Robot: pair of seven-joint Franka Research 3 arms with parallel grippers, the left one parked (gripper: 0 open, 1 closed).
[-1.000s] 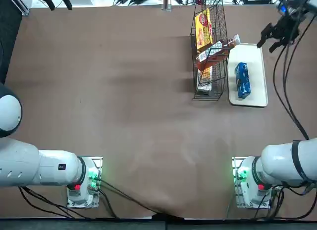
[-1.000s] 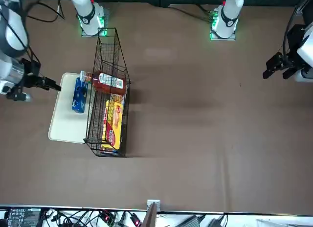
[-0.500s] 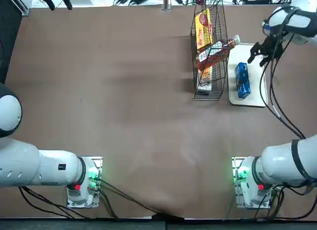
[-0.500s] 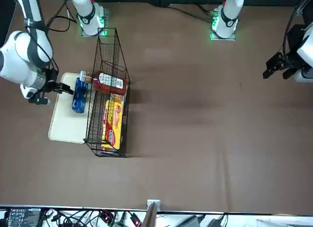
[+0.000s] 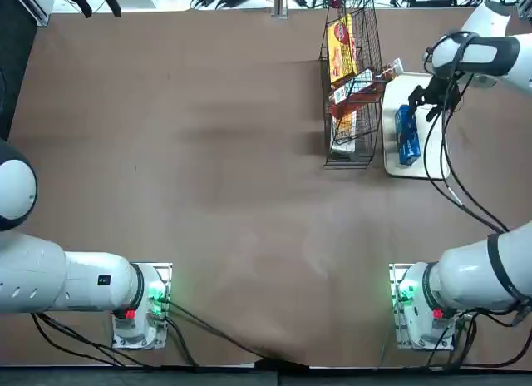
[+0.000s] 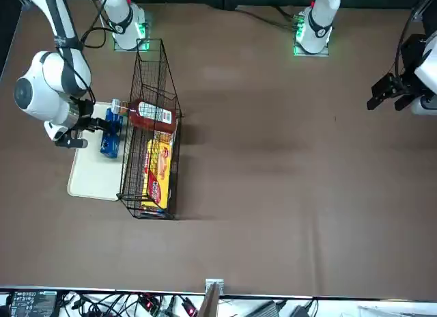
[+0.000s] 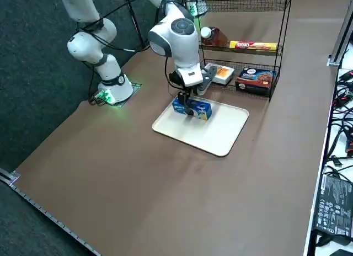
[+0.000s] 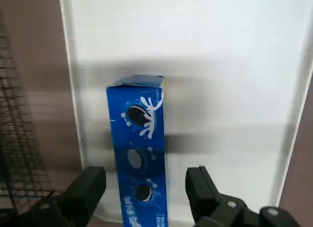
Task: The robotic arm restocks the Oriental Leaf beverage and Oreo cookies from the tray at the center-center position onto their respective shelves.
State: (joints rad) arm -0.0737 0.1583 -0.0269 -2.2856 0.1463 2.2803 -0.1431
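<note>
The tea bottle (image 6: 151, 113) already lies on the rack (image 6: 151, 78). The blue cookie packet (image 8: 139, 148) remains on the tray (image 5: 436, 157). The right gripper (image 8: 144, 190) hovers over it, fingers (image 8: 85, 190) spread wide either side, holding nothing.

One camera looks straight down past my bases; another faces me from across the table (image 6: 273, 160). A raised one at my right looks diagonally over it. All three share the tray (image 5: 435, 136) and rack (image 6: 151, 126). My wrist camera sits close above my pincer (image 8: 146, 192).
</note>
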